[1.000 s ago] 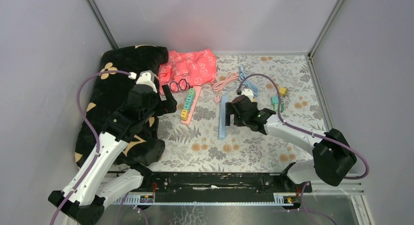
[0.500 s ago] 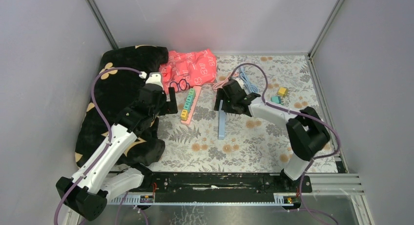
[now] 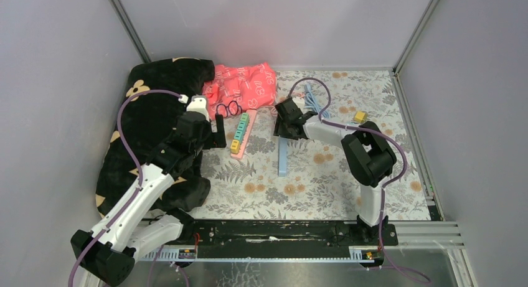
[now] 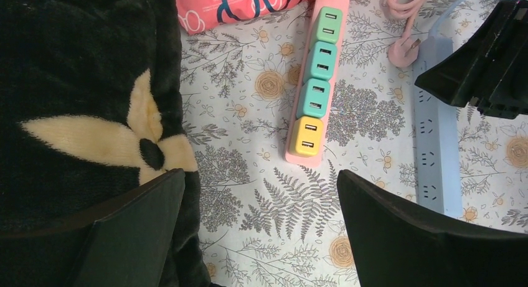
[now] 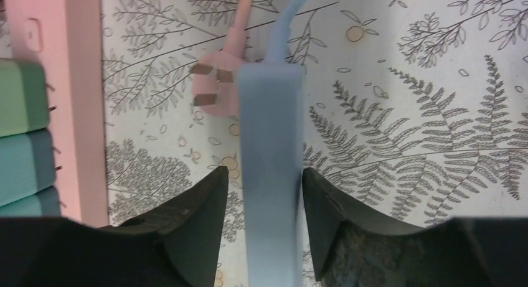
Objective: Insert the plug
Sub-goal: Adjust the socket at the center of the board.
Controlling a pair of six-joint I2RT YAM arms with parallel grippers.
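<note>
A pink plug (image 5: 215,88) lies prongs-up on the flowered mat, right beside the cable end of a blue power strip (image 5: 271,162). My right gripper (image 5: 264,175) is down over that end of the strip (image 3: 282,159), one finger on each side. The jaws are partly closed, with a thin gap still showing on the left side. The plug (image 4: 401,52) is apart from both fingers. My left gripper (image 4: 260,175) hangs wide open and empty over the mat, just below a pink power strip (image 4: 314,81) carrying green, teal and yellow adapters.
A black plush blanket with beige flowers (image 3: 149,112) covers the left side. A red patterned bag (image 3: 243,84) lies at the back, with pink and blue cables (image 3: 311,103) coiled behind the strips. A small yellow block (image 3: 360,116) sits to the right. Grey walls enclose the mat.
My right arm swung left to the far end of the blue strip and its jaws narrowed round it. My left gripper shifted slightly toward the pink strip and stayed open.
</note>
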